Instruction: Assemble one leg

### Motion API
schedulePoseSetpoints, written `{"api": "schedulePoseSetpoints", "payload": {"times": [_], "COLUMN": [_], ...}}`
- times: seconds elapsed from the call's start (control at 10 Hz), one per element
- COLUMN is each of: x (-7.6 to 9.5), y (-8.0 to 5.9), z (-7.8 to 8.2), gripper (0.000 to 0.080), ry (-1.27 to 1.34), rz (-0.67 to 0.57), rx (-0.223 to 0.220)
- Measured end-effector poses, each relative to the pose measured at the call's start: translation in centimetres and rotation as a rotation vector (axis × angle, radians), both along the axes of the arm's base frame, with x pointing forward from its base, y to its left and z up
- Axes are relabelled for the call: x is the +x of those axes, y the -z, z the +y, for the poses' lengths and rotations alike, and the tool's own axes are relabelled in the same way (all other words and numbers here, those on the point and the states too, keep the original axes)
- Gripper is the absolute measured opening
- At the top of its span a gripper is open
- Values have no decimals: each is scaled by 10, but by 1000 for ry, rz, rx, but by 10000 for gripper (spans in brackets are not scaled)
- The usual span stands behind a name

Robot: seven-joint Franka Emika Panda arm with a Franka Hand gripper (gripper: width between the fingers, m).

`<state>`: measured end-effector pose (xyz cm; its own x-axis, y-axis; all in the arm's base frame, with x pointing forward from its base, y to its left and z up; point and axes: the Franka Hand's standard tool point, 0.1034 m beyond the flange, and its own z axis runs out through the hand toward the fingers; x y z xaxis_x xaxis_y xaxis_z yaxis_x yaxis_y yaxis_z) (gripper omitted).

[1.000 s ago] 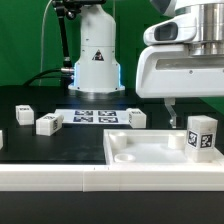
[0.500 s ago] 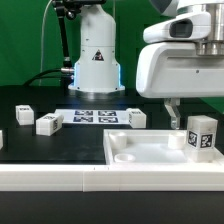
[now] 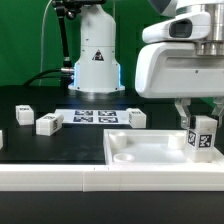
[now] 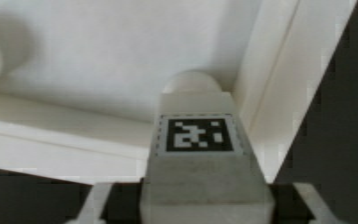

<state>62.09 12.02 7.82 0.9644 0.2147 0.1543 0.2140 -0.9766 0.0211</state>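
A leg [image 3: 202, 137], a small white block with a black-and-white tag, stands upright at the exterior view's right end of the wide white panel [image 3: 140, 150]. My gripper [image 3: 200, 120] hangs over it with one finger on each side of the leg's top. In the wrist view the leg [image 4: 202, 150] runs up between my gripper's [image 4: 204, 205] fingers, with a dark finger pad on each side, and the gripper is closing on it. The panel [image 4: 87, 110] lies under the leg.
Four more legs lie on the black table: three at the exterior view's left [image 3: 24, 113] [image 3: 48, 124] and one nearer the middle [image 3: 136, 118]. The marker board [image 3: 95, 116] lies behind them, in front of the arm's white base [image 3: 97, 60].
My gripper has partly closed around the upright leg's top. The leg has turned a little; the other parts have not moved.
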Motion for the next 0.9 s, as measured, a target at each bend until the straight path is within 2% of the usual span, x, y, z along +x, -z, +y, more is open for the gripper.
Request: {"api": "schedulePoseSetpoints", "payload": {"times": [0.1, 0.5, 0.6, 0.9], "x": [0, -1, 0, 0], "y": [0, 0, 0, 1], "z": [0, -1, -3, -5], "gripper": [290, 290, 291, 294], "ry": [1, 377, 487, 645], "rz": [0, -6, -20, -38], "rx": [0, 78, 108, 130]}}
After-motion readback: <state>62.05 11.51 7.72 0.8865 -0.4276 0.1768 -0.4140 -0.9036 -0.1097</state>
